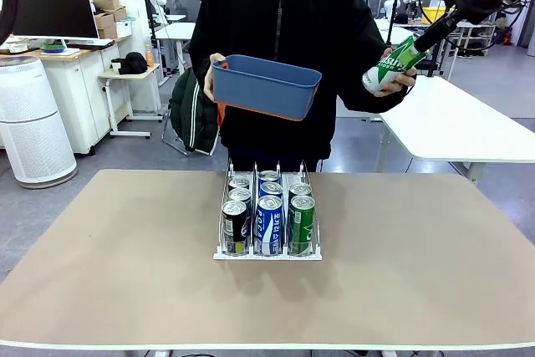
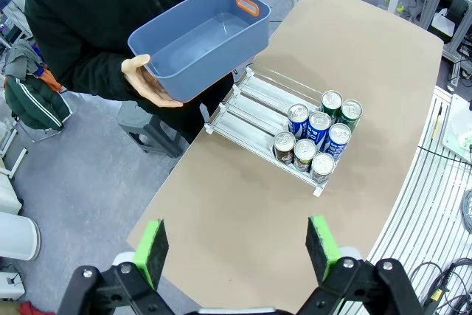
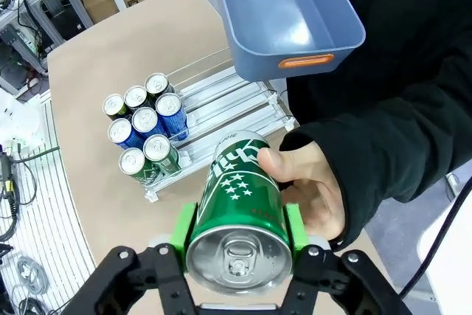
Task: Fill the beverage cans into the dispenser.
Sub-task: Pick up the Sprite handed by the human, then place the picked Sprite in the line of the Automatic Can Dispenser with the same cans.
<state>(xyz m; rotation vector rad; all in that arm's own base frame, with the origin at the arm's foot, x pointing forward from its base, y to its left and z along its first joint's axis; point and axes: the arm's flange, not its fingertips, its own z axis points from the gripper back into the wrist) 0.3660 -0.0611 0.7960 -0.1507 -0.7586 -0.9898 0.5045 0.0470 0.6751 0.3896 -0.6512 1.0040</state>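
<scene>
while a person holds it, right hand (image 3: 240, 237) clamps green can (image 3: 240, 219).

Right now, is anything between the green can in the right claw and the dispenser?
The person's hand is on the green can held by the right claw. Otherwise nothing visible blocks the way to the dispenser.
</scene>
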